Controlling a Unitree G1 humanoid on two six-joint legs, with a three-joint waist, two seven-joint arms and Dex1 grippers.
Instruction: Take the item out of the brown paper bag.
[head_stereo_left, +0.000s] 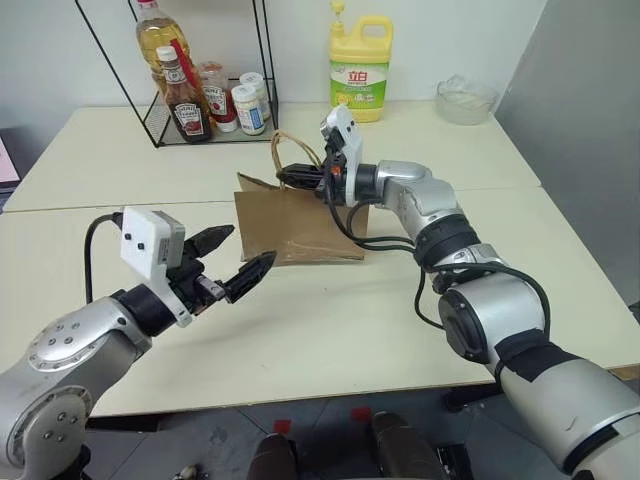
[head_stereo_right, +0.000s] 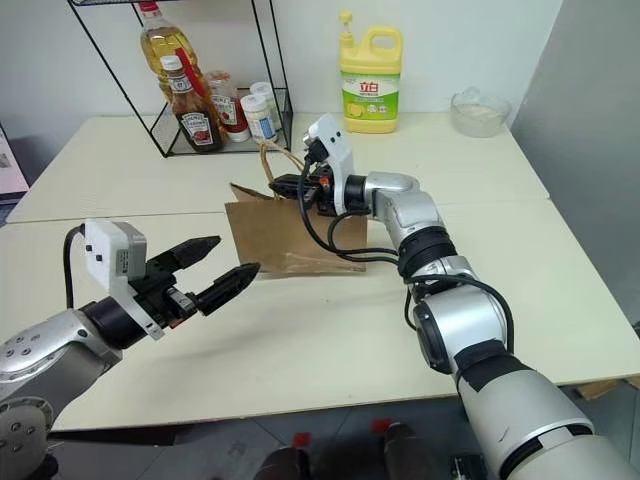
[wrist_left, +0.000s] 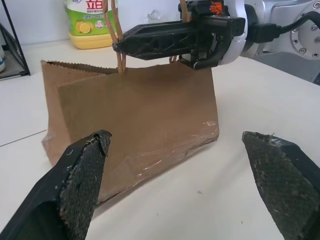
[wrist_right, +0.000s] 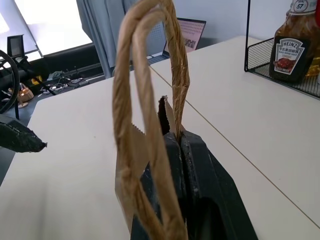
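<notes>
Pinching the bag (head_stereo_left: 300, 222) by its handles, the right gripper (head_stereo_left: 297, 178) holds it upright on the table (head_stereo_left: 330, 330); the left gripper (head_stereo_left: 235, 258) waits wide open nearby. The item, presumably inside, stays unseen; the thin paper could tear or tip.

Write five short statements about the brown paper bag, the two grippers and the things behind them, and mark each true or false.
1. The right gripper is shut on the handles of the brown kraft paper bag. True.
2. The left gripper holds a bag handle. False: it is open and apart from the bag.
3. The bag stands on the cream table. True.
4. The tall yellow detergent jug lies tipped over. False: it stands upright.
5. The dark sauce bottle sits inside the black wire rack. True.
</notes>
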